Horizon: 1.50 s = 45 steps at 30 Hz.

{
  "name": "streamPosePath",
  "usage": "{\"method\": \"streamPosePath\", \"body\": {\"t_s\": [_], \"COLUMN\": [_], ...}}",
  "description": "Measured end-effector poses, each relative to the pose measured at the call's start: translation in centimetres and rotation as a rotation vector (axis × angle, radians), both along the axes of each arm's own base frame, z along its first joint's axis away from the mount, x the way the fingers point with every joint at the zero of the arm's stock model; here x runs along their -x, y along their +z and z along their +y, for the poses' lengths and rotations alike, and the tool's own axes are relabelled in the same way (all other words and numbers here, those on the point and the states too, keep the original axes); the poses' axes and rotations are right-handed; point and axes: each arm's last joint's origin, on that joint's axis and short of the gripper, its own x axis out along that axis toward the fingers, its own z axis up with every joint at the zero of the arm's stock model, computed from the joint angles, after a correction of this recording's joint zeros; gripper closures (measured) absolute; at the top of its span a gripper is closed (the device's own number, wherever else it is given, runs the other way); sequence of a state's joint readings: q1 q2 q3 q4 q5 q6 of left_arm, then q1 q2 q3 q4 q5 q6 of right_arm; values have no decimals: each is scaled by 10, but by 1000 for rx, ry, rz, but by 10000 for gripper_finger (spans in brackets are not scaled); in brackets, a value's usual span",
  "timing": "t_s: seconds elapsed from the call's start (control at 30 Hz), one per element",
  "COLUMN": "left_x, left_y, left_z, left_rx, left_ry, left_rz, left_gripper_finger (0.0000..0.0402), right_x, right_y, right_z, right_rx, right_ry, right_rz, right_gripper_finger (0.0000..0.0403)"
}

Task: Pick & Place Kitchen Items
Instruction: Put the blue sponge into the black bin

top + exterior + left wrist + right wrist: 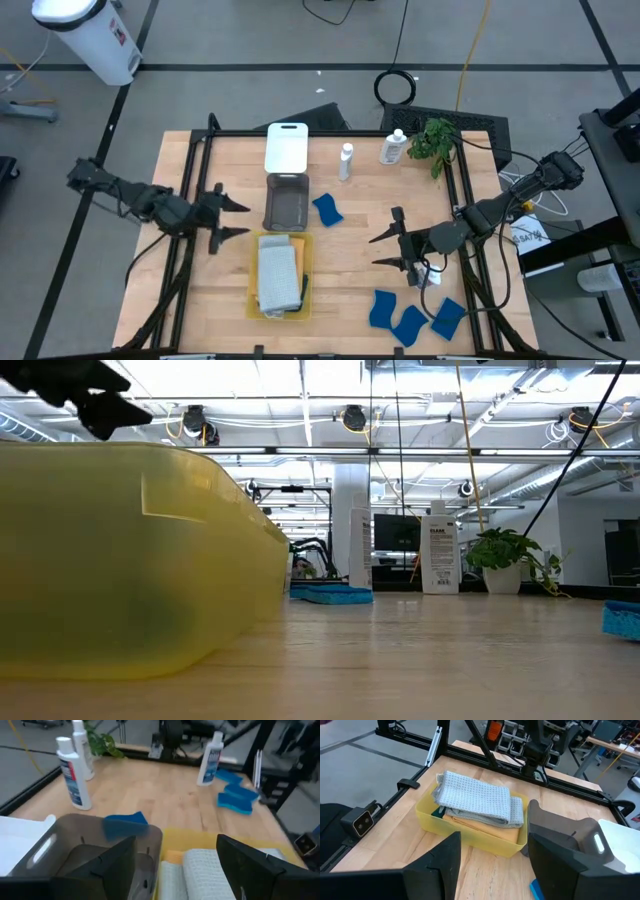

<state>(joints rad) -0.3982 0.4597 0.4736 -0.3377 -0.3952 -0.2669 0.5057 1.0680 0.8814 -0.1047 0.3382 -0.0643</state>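
The folded cloths (279, 273), pale grey on top, lie stacked in the yellow tray (254, 297). The left gripper (234, 219) hangs just left of that tray, fingers spread and empty. The right gripper (384, 250) waits right of the tray, fingers parted, holding nothing

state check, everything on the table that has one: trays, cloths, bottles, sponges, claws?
yellow tray: holds the stacked cloths
pale grey cloth: folded, top of the stack
grey tray: empty
white tray: empty
white bottles: upright
blue sponges: flat on the table, outside any tray
left claw: open, empty
right claw: open, empty
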Motion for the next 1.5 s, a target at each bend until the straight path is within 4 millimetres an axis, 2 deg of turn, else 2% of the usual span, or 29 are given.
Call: {"method": "streamPosePath", "body": {"t_s": [0.17,0.33,0.43,0.73,0.87,1.0,1.13,1.2,1.33,1.4,1.5], "left_x": [28,44,42,41,41,41,41,41,41,41,41], "left_y": [-12,-29,-40,-44,-44,-43,-43,-43,-43,-43,-43], "left_z": [14,20,20,20,20,20,20,20,20,20,20], "left_rx": [43,67,61,90,82,116,114,112,113,112,112], "left_ry": [-7,-9,3,30,33,41,41,41,41,40,40], "left_rz": [-140,-226,-179,-139,-139,-151,-150,-148,-149,-149,-149], "left_gripper_finger": [128,128,128,128,128,128,128,128,128,128,128], "right_x": [1,2,3,23,32,42,54,62,83,91,100], "right_y": [-1,-4,-5,-10,-12,-8,-8,-13,-31,-43,-59], "right_z": [0,-1,3,36,53,69,87,98,121,129,138], "right_rx": [7,-5,-42,-176,-212,-138,-137,-138,-60,-7,-16], "right_ry": [0,-9,37,411,365,265,176,184,275,266,212], "right_rz": [14,47,67,195,285,479,700,792,857,861,872], "right_gripper_finger": [206,206,206,206,212,259,343,384,392,399,400]}}
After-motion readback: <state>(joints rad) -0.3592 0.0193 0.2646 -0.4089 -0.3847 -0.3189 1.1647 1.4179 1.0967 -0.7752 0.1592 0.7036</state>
